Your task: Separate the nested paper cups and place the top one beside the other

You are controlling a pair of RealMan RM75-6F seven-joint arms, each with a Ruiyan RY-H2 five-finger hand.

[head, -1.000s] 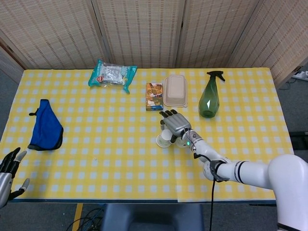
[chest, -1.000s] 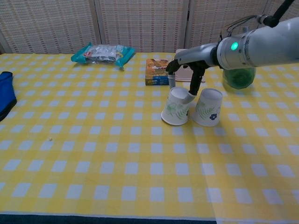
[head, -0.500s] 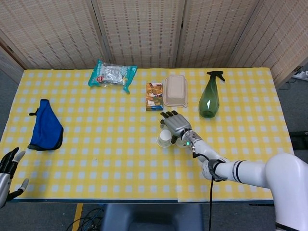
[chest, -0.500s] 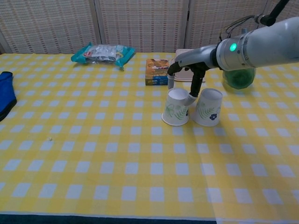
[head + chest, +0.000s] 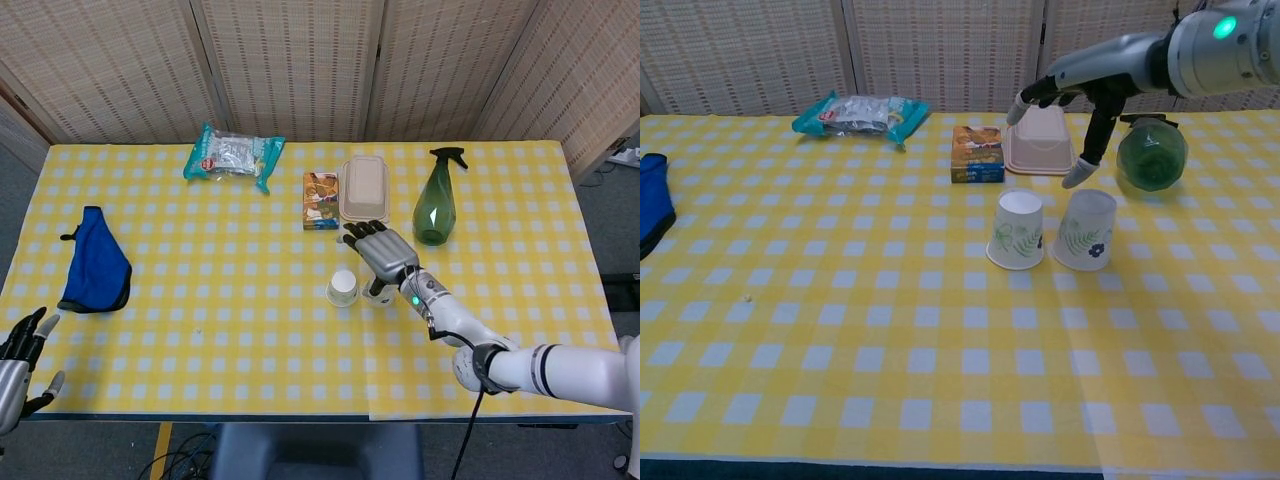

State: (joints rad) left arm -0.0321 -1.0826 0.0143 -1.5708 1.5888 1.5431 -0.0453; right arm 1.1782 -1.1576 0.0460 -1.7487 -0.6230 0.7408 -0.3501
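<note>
Cups stand separated on the yellow checked table (image 5: pixel 840 330), both upside down and side by side near its middle: the leaf-print cup (image 5: pixel 1017 230) on the left and the blue-flower cup (image 5: pixel 1085 230) just to its right, close together at the rims. Right hand (image 5: pixel 1080 95) hovers above the cups with fingers spread and nothing held, clear of both; in the head view it (image 5: pixel 385 255) partly covers the blue-flower cup, while the leaf-print cup (image 5: pixel 342 287) shows beside it. Left hand (image 5: pixel 20 350) sits at the near left table edge, fingers apart and empty. Behind the cups lie a small snack box (image 5: pixel 976 153), a beige lidded container (image 5: pixel 1040 140) and a green spray bottle (image 5: pixel 1151 155). A teal snack bag (image 5: pixel 860 112) and a blue cloth (image 5: pixel 95 265) lie further left.
</note>
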